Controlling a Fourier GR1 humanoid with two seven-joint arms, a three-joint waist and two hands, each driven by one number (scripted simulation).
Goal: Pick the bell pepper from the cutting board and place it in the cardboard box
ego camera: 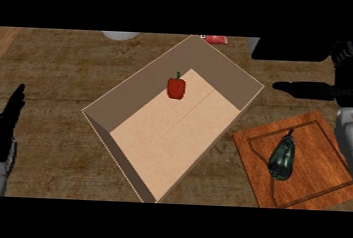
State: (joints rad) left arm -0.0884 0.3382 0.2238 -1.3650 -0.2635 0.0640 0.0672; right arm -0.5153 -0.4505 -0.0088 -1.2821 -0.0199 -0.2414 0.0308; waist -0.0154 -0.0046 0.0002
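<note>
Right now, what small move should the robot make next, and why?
Probably draw the right hand back to rest. The red bell pepper already lies inside the cardboard box, the hand is open above the cutting board and holds nothing, so the placing looks done.

Kitchen: wooden counter with cutting board.

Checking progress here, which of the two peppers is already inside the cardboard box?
The red pepper, lying on the floor of the cardboard box near its far end. The dark green pepper is on the cutting board.
</note>
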